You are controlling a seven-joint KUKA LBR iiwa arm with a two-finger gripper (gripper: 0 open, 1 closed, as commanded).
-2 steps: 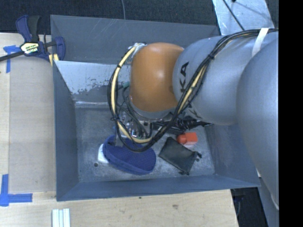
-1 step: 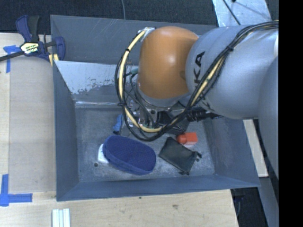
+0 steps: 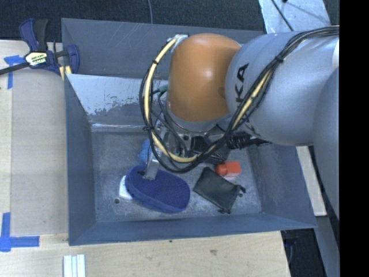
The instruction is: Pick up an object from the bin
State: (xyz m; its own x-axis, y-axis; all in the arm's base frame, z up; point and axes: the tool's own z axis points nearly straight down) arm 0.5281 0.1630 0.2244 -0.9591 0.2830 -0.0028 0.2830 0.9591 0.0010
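Dark blue oval pad (image 3: pixel 166 193), soft-looking and the largest loose thing here, lies flat on the floor of the grey bin (image 3: pixel 81 154), left of centre and close to the near wall. Above it the arm (image 3: pixel 288 85) comes in from the right, and its orange cover (image 3: pixel 199 77) and looped cables hang over the middle of the bin. The tool (image 3: pixel 151 172) reaches down below the cover and meets the pad at its far-left end; whether the tool is apart or together I cannot tell, since the wrist hides most of it.

From the tool, most of the pad lies to the right and slightly nearer. Its long axis runs left to right, with the right end swung a little toward the near wall, so the tool sits off centre, on one end and not over the middle. I judge that a grasp there would take only the edge of the pad.

A black flat rectangular thing (image 3: pixel 214 189) lies just right of the pad, tilted. A small orange block (image 3: pixel 229 168) sits just beyond that. A white piece (image 3: pixel 123 186) peeks out at the pad's left edge, and a light blue scrap (image 3: pixel 144 153) lies just beyond the tool.
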